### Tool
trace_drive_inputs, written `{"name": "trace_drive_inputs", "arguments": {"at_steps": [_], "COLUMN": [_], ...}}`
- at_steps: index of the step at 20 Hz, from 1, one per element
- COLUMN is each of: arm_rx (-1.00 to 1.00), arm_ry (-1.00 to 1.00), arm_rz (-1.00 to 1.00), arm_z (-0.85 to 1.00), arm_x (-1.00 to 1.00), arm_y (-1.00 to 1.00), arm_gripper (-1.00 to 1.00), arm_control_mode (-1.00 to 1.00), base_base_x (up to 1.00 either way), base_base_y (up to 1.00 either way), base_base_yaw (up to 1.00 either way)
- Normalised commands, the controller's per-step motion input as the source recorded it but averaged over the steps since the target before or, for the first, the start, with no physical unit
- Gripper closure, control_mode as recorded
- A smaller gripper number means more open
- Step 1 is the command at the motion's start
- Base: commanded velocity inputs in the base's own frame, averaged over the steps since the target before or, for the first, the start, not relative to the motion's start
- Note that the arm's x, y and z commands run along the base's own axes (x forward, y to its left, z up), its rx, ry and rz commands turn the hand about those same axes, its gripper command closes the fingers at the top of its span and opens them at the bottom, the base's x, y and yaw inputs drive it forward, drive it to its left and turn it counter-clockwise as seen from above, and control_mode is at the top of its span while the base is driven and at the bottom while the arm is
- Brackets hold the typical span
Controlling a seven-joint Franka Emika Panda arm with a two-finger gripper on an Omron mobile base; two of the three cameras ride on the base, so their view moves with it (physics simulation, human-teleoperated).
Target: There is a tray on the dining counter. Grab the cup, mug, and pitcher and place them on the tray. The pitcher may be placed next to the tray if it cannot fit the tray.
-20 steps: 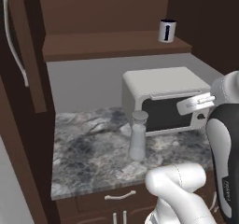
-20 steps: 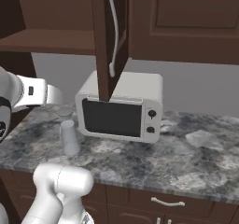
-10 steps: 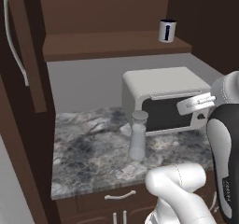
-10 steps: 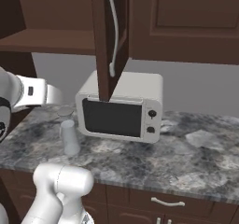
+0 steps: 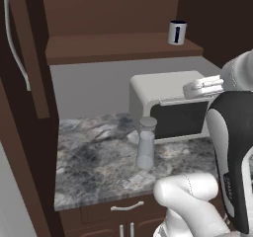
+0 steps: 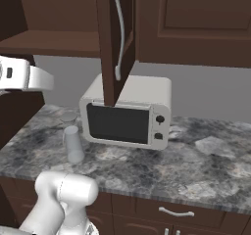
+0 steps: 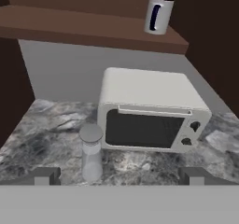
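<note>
The pitcher [image 5: 146, 144] [image 6: 72, 141] [image 7: 91, 155] stands upright on the marbled counter, just in front of the microwave's left corner; it is translucent grey with a lidded rim. A silver-grey mug [image 5: 177, 32] [image 7: 158, 15] with a dark handle sits at the right end of the wooden shelf above. My gripper [image 7: 120, 177] hovers back from the counter, facing the microwave. It is open, its fingertips [image 7: 46, 175] far apart and nothing between them. The pitcher lies ahead, left of centre. Tray, cup and dining counter are out of view.
A white microwave [image 5: 170, 107] [image 6: 127, 114] [image 7: 149, 111] takes up the back of the marbled counter [image 5: 94, 157]. A dark cabinet door [image 6: 115, 38] hangs open above it. The wooden shelf [image 5: 118, 48] runs overhead. Drawers [image 6: 174, 212] sit below the counter edge.
</note>
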Motion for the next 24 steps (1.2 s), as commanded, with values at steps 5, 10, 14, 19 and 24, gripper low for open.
{"name": "trace_drive_inputs", "arguments": {"at_steps": [5,10,14,19,24], "arm_rx": [0.00,0.01,0.01,0.01,0.09], "arm_ry": [-0.01,-0.14,-0.23,-0.30,-0.02], "arm_rz": [-0.13,0.00,0.00,-0.01,-0.13], "arm_z": [0.29,0.00,0.00,0.00,0.32], "arm_x": [0.22,0.39,0.27,0.03,0.31], "arm_y": [-0.03,0.00,-0.02,-0.05,-0.02], "arm_gripper": [-1.00,-1.00,-1.00,-1.00,-1.00], "arm_control_mode": [-1.00,-1.00,-1.00,-1.00,-1.00], "base_base_x": [0.00,0.00,0.00,0.00,0.00], "base_base_y": [0.00,0.00,0.00,0.00,0.00], "base_base_yaw": [0.00,0.00,0.00,0.00,0.00]}}
